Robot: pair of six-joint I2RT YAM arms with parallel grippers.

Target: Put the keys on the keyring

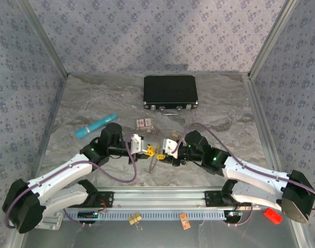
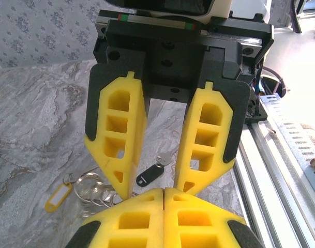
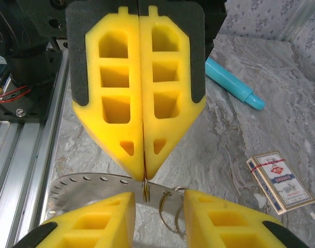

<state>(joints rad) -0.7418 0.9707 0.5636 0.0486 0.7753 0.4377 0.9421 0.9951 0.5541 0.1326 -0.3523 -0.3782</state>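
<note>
- The left gripper (image 3: pixel 143 174) has its jaws clenched, tips pressed flat together; a thin brassy edge, seemingly a key (image 3: pixel 145 190), pokes out below them.
- The right gripper (image 3: pixel 158 200) faces it tip to tip over the middle of the tabletop (image 1: pixel 224 129), jaws released and standing apart.
- The keyring (image 3: pixel 170 206) shows low between the right jaws in the view, just beside the key; whether it touches either pad cannot be told.
- A yellow tag (image 2: pixel 58 198) and a black tag (image 2: pixel 149 175) lie on the marble under the grippers.
- The card box (image 1: pixel 145 123), teal cylinder (image 1: pixel 95 126) and black case (image 1: pixel 170 92) lie farther back.
</note>
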